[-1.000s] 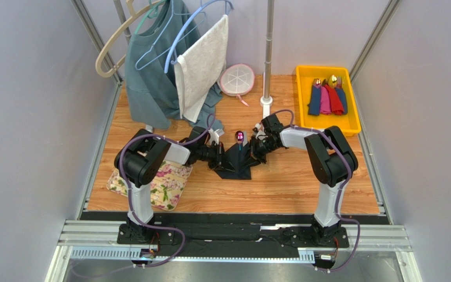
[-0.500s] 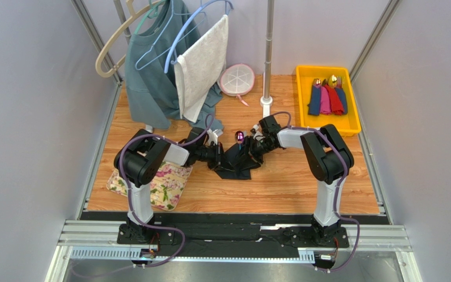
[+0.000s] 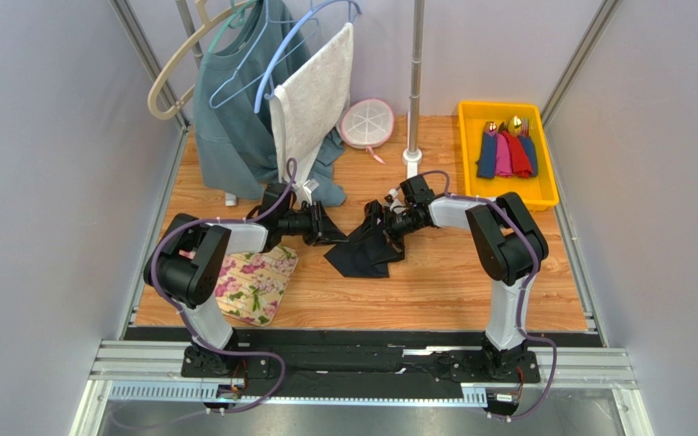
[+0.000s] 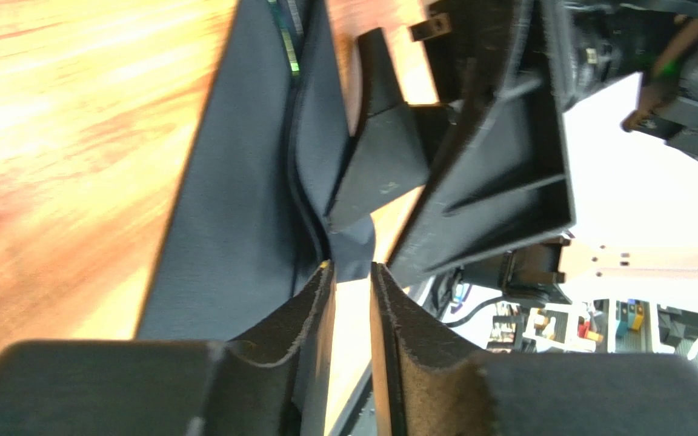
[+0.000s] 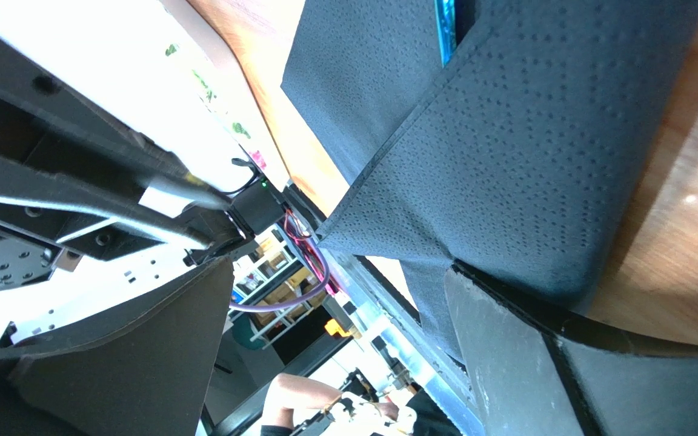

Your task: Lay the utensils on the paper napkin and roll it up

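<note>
one paper napkin (image 3: 366, 255), left hand (image 4: 351, 272), right hand (image 5: 336, 271)

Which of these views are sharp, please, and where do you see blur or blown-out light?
Top external: evenly lit and sharp, with the paper napkin crisp against the table. Left wrist: the table is streaked with blur and glare, its own fingers soft, the background washed out white. Right wrist: the napkin's dotted texture is sharp, the background overexposed.
</note>
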### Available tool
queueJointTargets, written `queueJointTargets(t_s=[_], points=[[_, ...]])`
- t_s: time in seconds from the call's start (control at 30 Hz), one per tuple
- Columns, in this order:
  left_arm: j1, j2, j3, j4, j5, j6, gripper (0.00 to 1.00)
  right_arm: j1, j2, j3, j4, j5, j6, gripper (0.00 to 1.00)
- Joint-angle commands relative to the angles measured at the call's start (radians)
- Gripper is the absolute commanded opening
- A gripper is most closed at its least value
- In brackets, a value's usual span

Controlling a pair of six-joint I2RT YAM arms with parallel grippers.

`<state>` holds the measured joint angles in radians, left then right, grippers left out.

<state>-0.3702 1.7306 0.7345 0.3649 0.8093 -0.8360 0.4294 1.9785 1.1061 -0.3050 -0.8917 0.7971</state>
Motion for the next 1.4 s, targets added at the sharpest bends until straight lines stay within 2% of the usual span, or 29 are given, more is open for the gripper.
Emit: queueJointTargets(t_s=[0.0, 0.13, 0.33, 0.6, 0.77, 0.87, 1.07, 1.17, 1.27, 1.3, 1.37], points=[[-0.003, -0.026, 0.009, -0.009, 0.028, -0.015, 0.25, 0.003, 0.017, -0.022, -0.003, 0.115, -0.006, 0.97], [-0.039, -0.002, 0.045, -0.032, 0.019, 0.014, 0.17, 0.006, 0.022, -0.028, 0.006, 0.111, 0.001, 0.95], [-0.101, 0.064, 0.059, 0.038, 0.016, -0.049, 0.17, 0.006, 0.025, -0.031, 0.012, 0.1, 0.014, 0.96], [-0.113, 0.127, 0.046, 0.163, 0.034, -0.129, 0.17, 0.005, 0.04, -0.041, 0.046, 0.074, 0.059, 0.99], [-0.116, 0.153, 0.046, 0.164, 0.018, -0.124, 0.18, 0.006, 0.04, -0.045, 0.06, 0.066, 0.065, 0.99], [-0.119, 0.187, 0.068, 0.1, -0.009, -0.088, 0.18, 0.006, 0.036, -0.046, 0.063, 0.059, 0.065, 0.99], [-0.115, 0.219, 0.105, -0.039, -0.05, -0.006, 0.15, 0.006, 0.0, -0.014, 0.044, 0.034, 0.025, 0.91], [-0.111, 0.216, 0.115, -0.108, -0.078, 0.04, 0.08, 0.003, -0.05, 0.004, -0.005, 0.04, -0.041, 0.86], [-0.105, 0.215, 0.112, -0.118, -0.088, 0.054, 0.02, -0.001, -0.096, 0.049, -0.087, 0.082, -0.151, 0.74], [-0.105, 0.216, 0.111, -0.118, -0.091, 0.055, 0.0, -0.003, -0.115, 0.07, -0.109, 0.103, -0.188, 0.64], [-0.105, 0.215, 0.111, -0.119, -0.091, 0.055, 0.0, -0.003, -0.132, 0.078, -0.149, 0.164, -0.262, 0.54]])
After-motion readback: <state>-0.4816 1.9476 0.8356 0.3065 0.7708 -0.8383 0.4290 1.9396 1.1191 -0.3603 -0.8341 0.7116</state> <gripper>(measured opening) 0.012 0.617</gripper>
